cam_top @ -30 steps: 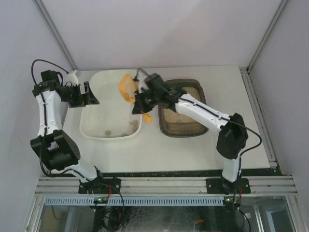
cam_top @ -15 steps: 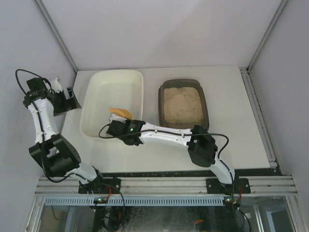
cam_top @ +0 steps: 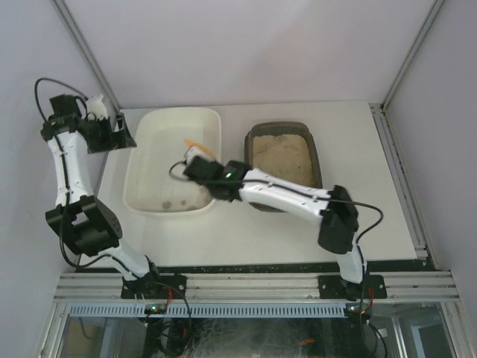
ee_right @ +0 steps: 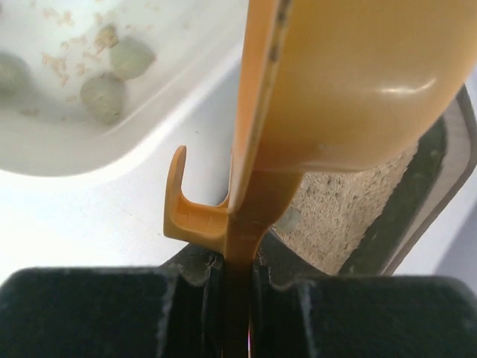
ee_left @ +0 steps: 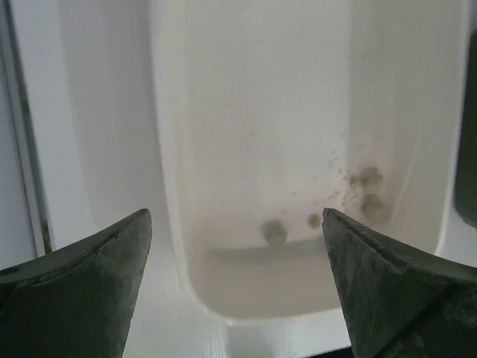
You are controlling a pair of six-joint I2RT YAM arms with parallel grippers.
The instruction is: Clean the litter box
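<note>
Right gripper (ee_right: 238, 272) is clamping the handle of the orange scoop (ee_right: 335, 89), its jaws closed tight on it. Half a second ago it was hanging low over the near end of the white tub (cam_top: 179, 112). Now it is sitting further back, over the tub's right rim, with the scoop's blade pointing toward the back of the table. Several grey lumps (ee_left: 275, 232) are lying at the tub's near end, so waste is evidently being carried across, and the arm is probably heading back for another pass. The litter box (cam_top: 280, 125) is standing just right of the tub and the scoop, and its sandy litter (ee_right: 350, 201) is showing close beside the blade. Left gripper (ee_left: 237, 224) is hovering wide open near the tub's far left corner, holding nothing.
</note>
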